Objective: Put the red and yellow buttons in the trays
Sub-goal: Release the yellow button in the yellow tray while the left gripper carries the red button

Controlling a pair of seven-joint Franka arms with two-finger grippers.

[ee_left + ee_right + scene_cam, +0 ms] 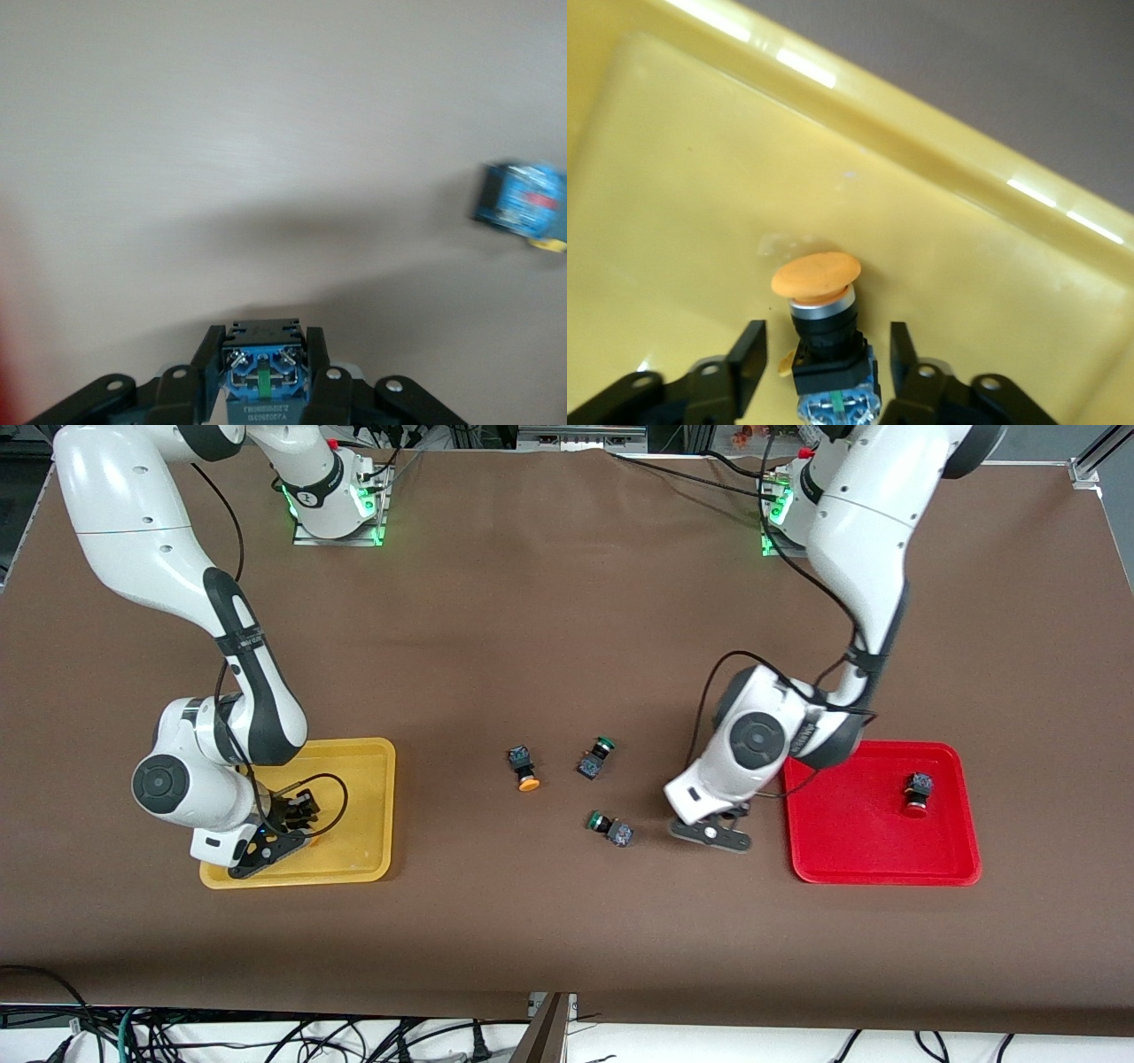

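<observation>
My right gripper (288,824) (825,335) is down in the yellow tray (363,779) (700,177). It is open, with a finger on each side of an orange-yellow-capped button (819,301) lying in the tray, and gaps show on both sides. My left gripper (713,828) (264,341) is low over the bare table beside the red tray (886,875). It is shut on a button's dark body (263,354), whose cap is hidden. A red-capped button (917,794) lies in the red tray. Another orange-yellow-capped button (524,769) lies mid-table.
Two green-capped buttons (595,757) (609,826) lie mid-table, the nearer one close to my left gripper. A blurred button (521,202) lies on the table in the left wrist view. The table's front edge runs along the bottom of the front view.
</observation>
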